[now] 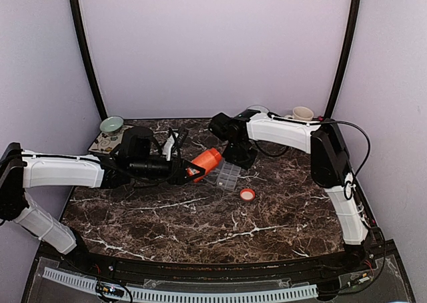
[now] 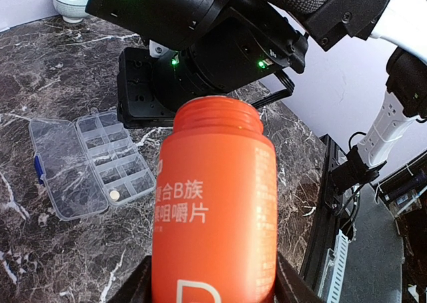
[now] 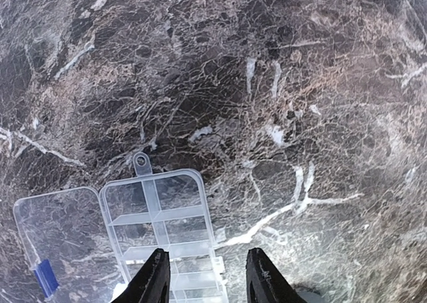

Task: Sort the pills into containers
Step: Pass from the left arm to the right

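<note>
My left gripper (image 1: 188, 169) is shut on an orange pill bottle (image 1: 207, 160), uncapped and tilted, its open mouth (image 2: 217, 111) pointing toward the organiser. In the left wrist view the bottle (image 2: 213, 203) fills the space between my fingers. The clear organiser box (image 1: 228, 175) lies on the table with its lid (image 2: 57, 173) folded open. One small pale pill (image 2: 115, 195) lies in a compartment of the organiser (image 2: 110, 159). My right gripper (image 1: 237, 153) hovers over the organiser's far end. It is open and empty (image 3: 207, 279) above the box (image 3: 160, 216).
A round cap with a red rim (image 1: 247, 195) lies on the marble right of the organiser. A pale green bowl (image 1: 111, 124) stands on a patterned tray at the back left. A cream cup (image 1: 302, 113) stands at the back right. Purple walls enclose the table.
</note>
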Robot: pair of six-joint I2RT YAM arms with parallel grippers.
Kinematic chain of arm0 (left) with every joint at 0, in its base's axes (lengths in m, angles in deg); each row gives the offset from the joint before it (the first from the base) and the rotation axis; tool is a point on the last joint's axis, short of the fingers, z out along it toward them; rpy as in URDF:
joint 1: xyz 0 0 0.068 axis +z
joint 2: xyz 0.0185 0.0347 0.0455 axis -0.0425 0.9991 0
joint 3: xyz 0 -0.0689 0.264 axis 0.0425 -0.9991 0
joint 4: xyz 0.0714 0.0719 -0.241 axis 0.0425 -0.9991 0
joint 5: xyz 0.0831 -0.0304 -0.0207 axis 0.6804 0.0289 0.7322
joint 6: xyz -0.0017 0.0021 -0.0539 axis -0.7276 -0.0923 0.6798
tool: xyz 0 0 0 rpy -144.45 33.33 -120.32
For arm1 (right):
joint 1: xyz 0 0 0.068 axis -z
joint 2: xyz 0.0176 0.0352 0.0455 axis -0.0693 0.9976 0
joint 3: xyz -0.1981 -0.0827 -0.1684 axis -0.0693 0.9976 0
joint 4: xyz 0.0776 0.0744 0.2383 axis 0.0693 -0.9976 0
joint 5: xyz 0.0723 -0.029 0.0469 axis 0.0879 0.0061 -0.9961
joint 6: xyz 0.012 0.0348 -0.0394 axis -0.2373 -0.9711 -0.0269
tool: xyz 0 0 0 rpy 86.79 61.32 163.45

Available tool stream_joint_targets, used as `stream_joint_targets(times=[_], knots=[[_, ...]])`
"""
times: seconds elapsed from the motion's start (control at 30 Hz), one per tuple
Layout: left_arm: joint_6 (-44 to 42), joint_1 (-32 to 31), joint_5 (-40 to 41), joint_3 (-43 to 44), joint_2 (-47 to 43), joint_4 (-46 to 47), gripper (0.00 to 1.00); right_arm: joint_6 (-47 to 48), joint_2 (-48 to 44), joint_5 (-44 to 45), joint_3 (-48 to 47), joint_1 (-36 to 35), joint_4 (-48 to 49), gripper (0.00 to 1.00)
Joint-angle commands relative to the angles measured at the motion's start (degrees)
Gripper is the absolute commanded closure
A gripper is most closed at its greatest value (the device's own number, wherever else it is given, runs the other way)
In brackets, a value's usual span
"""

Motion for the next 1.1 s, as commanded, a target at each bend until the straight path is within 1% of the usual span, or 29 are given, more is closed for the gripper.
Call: stream_joint_targets(times=[0.0,0.07,0.17,0.3,0.47,0.57,0.67,0.8,0.93,1.07], knots=[[-0.74,-0.28,-0.81,-0.88,-3.14,2.57,1.00,4.01,-5.03,3.17,2.71,-0.93,1.24,0.62],[-0.75,-0.24,-0.82,-1.29,-3.42,2.93,1.00,8.37,-7.77,3.62,6.25,-1.48,3.89,0.63],[-0.62,-0.24,-1.35,-1.82,-3.53,3.52,1.00,13.90,-13.11,3.76,14.75,-2.84,9.43,0.64],[-0.41,-0.24,-2.06,-3.01,-4.02,4.56,1.00,15.87,-20.31,4.36,26.58,-4.49,14.55,0.65],[-0.63,-0.24,-2.11,-4.58,-5.81,4.42,1.00,20.59,-28.20,3.78,37.46,-7.09,21.85,0.63],[-1.07,-0.28,-2.13,-5.18,-7.04,3.75,1.00,22.38,-31.56,6.04,42.17,-9.37,24.08,0.58],[-1.32,-0.24,-2.35,-5.65,-7.97,3.13,1.00,23.57,-34.98,6.50,48.61,-11.27,29.40,0.46],[-1.36,-0.24,-2.30,-5.94,-9.11,2.31,1.00,24.78,-38.08,7.37,56.41,-12.46,36.19,0.37],[-1.54,-0.28,-2.00,-6.03,-10.09,1.56,1.00,25.85,-38.59,9.89,60.07,-13.66,39.19,0.35],[-1.04,-0.31,-2.01,-6.29,-10.88,1.64,1.00,26.36,-39.36,12.80,60.72,-15.50,40.28,0.35]])
